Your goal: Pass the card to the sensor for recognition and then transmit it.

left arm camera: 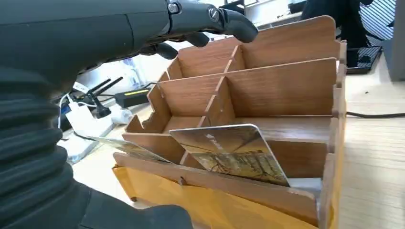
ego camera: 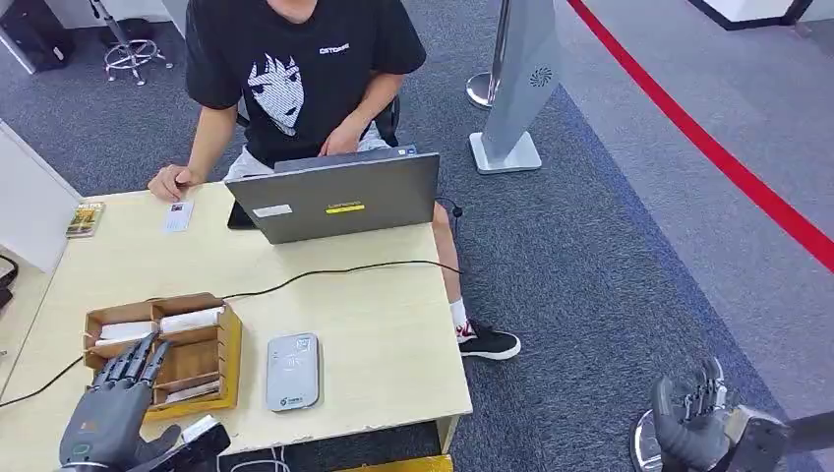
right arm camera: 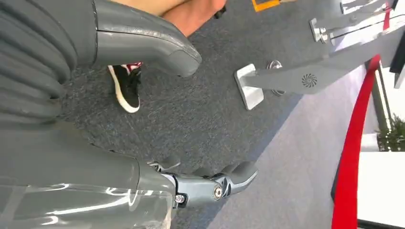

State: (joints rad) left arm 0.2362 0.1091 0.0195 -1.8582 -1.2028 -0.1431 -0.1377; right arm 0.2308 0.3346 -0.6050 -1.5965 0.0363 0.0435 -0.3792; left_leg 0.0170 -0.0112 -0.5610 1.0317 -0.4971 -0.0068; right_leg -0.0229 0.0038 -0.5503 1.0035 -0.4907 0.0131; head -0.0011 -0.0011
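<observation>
Hovering my empty, spread left hand over the box, I should lower fingertips squarely onto the card just below.

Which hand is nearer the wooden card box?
Left. The left hand hovers over the near end of the card box, fingers spread, holding nothing. The right hand hangs off to the side over the carpet, well away from the table.
</observation>
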